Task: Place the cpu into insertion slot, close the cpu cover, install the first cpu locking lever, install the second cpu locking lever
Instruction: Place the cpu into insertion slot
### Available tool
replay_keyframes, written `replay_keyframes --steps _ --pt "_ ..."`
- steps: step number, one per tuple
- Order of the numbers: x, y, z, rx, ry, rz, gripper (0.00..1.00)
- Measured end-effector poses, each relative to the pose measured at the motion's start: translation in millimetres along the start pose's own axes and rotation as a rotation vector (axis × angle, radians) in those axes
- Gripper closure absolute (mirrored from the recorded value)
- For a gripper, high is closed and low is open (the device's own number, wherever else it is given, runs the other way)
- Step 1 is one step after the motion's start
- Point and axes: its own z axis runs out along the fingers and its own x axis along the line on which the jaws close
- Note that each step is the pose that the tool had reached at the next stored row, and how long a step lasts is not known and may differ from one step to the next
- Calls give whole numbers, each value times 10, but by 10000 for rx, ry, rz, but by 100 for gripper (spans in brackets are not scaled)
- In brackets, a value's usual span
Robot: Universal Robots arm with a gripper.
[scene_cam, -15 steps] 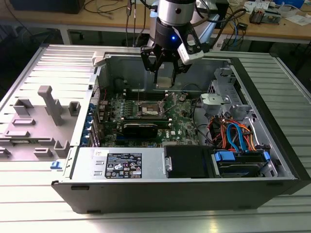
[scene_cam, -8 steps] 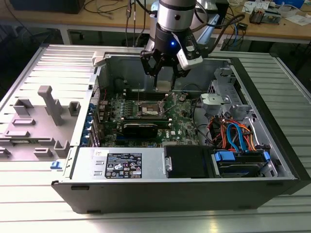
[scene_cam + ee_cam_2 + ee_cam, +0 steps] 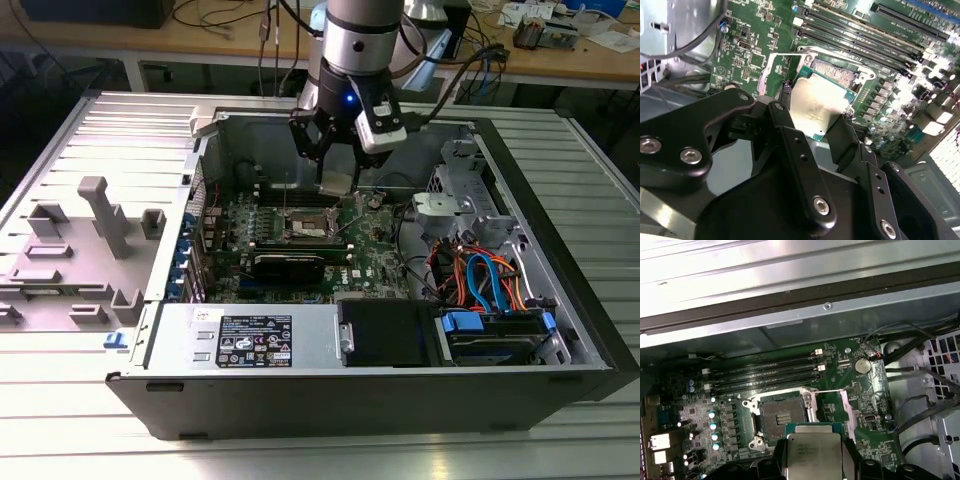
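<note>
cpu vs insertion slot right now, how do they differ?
Surface: the cpu has a dull silver metal top; the insertion slot shows a dark centre inside a silver rim. State: the cpu is clamped in the gripper, above the green board; the insertion slot sits on that board, empty and uncovered. Both are square.

1. We see a ribbed silver metal surface (image 3: 320, 462) carrying everything, bare along the near edge and at the exterior view's right.
2. A dark computer case (image 3: 350, 395) lies on its side directly on it, open face up, mid-surface.
3. At the exterior view's left, just beside the case, a flat light-grey panel (image 3: 130, 130) lies on the surface.
4. Grey blocky fixtures (image 3: 105, 215) stand on that panel.
</note>
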Motion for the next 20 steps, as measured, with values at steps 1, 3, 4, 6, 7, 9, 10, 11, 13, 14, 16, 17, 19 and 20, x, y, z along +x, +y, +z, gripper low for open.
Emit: replay_keyframes --steps 1,3,4,6,7,9,10,11,13,14,16,17,19,20 --pt "0 0 9 -4 -9 201 46" --pt "0 -1 20 -10 -20 465 46" --pt "-1 -1 27 -15 -26 608 46" --pt "-1 -2 38 -19 -38 877 46" --pt "-1 -2 42 -22 -42 993 46" --pt "-1 -2 54 -28 -54 1255 46" --pt "-1 -3 61 -32 -62 1431 46" --pt "-1 -3 67 -35 -67 1556 46" --pt "-1 -4 83 -43 -86 2011 46" --pt "0 -4 84 -43 -89 2080 46" --pt "0 -4 86 -47 -89 2086 46" --pt "0 -4 86 -46 -90 2086 46" --pt "0 -4 87 -47 -90 2090 46" --pt "-1 -4 88 -48 -91 2108 46"
